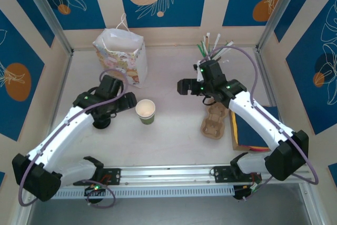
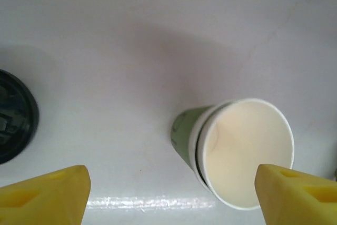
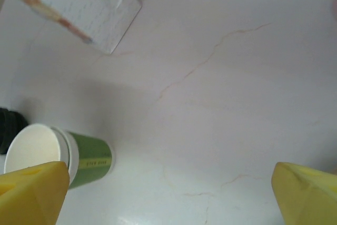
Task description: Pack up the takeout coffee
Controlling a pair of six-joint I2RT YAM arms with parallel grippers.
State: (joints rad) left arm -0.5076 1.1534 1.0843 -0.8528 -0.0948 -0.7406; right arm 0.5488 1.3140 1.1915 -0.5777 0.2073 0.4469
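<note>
Both stand open and empty, you will note: left fingers (image 1: 129,100) just beside the lidless green cup (image 1: 145,111), right fingers (image 1: 182,86) well apart from it.

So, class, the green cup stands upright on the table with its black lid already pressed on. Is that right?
Not quite. The green cup stands upright on the table, but its top is open. The left wrist view shows its white inside, and the black lid lies on the table apart from it.
</note>
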